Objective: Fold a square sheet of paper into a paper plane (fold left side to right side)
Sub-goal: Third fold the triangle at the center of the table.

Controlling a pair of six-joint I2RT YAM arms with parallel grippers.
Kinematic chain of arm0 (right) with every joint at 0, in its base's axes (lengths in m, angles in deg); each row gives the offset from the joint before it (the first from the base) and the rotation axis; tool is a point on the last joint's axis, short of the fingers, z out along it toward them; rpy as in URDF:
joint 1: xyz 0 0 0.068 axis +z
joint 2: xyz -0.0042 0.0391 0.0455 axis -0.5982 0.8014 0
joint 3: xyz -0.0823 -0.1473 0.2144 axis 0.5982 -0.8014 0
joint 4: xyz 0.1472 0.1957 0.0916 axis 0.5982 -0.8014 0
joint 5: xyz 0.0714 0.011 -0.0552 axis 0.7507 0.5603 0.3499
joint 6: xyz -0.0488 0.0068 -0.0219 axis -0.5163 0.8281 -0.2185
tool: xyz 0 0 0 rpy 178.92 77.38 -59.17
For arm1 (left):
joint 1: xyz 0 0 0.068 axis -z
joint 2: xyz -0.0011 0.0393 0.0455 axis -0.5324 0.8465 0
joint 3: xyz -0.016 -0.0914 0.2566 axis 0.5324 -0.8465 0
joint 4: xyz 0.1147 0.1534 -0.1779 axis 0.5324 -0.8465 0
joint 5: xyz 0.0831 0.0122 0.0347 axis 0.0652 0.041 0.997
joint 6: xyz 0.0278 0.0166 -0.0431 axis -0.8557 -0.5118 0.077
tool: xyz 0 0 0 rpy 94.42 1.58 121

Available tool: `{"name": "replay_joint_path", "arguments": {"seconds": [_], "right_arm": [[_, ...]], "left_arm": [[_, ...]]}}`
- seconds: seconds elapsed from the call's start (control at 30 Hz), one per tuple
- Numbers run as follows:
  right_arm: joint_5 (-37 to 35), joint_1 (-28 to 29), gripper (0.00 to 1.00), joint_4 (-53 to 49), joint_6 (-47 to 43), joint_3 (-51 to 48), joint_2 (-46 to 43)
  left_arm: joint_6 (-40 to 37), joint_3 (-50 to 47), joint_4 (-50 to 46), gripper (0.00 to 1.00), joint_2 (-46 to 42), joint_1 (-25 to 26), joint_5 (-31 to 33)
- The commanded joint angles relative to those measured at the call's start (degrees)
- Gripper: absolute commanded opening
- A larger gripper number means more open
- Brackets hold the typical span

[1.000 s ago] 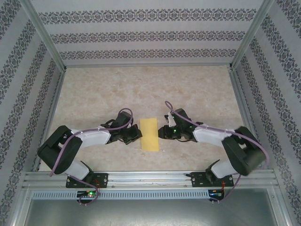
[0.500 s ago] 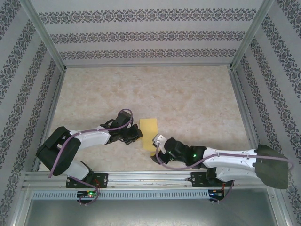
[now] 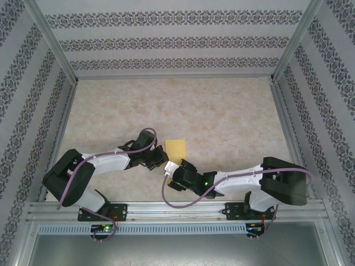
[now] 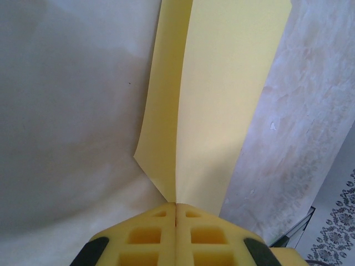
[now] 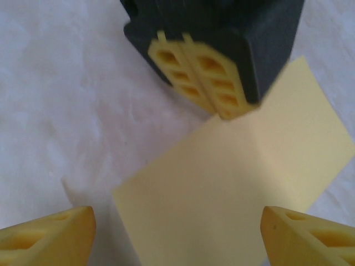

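Note:
The square sheet of paper [image 3: 177, 147], pale yellow and folded into a narrow rectangle, lies at the middle of the table. My left gripper [image 3: 162, 158] is at its left edge, shut on the paper. In the left wrist view the closed fingertips [image 4: 176, 206] pinch the sheet [image 4: 222, 100], and a crease runs away from them. My right gripper [image 3: 171, 167] hovers over the paper's near end, open. In the right wrist view the two fingertips stand wide apart [image 5: 177, 235] with the paper [image 5: 222, 188] below and the left gripper [image 5: 224, 113] beyond.
The marbled tabletop [image 3: 222, 111] stretches beyond the paper to patterned walls [image 3: 177, 41]. Aluminium posts [image 3: 52, 50] stand at the sides, and a metal rail [image 3: 177, 208] runs along the near edge by the arm bases.
The right arm has swung from the paper's right side round to its near end, and its jaws have opened wide. The left gripper has stayed shut at the paper's left edge.

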State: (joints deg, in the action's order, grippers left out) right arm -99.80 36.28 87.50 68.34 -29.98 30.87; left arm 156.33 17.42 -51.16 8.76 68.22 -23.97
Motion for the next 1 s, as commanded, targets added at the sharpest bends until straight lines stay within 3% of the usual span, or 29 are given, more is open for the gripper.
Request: {"name": "replay_joint_path", "arguments": {"seconds": [0.0,0.13,0.33,0.47,0.67,0.8,0.97], "right_arm": [[-1.9,0.4,0.75,2.1,-0.9,2.7,2.9],[-1.2,0.0,0.64,2.4,0.4,3.3,3.9],[2.9,-1.4,0.22,-1.1,3.6,2.6,1.6],[9.2,-4.0,0.00,-2.7,7.7,1.0,-0.8],[22.7,-10.2,0.00,-1.2,14.5,-1.7,-4.0],[31.4,-14.3,0.00,0.8,18.4,-3.0,-4.6],[38.6,-17.9,0.00,3.5,22.1,-4.2,-4.3]], "left_arm": [[1.7,0.8,-0.3,0.00,-1.1,1.0,-0.3],[1.6,0.7,-0.3,0.00,-1.1,1.0,-0.1],[0.3,1.3,-2.2,0.03,-2.0,0.9,1.5],[-1.0,1.8,-4.3,0.15,-4.1,-0.2,2.6],[-5.6,3.9,-11.2,0.26,-8.2,-3.3,3.0],[-8.8,5.0,-11.2,0.26,-8.2,-5.8,0.8],[-15.0,10.0,-12.6,0.19,-1.7,-6.1,-2.2]]}}
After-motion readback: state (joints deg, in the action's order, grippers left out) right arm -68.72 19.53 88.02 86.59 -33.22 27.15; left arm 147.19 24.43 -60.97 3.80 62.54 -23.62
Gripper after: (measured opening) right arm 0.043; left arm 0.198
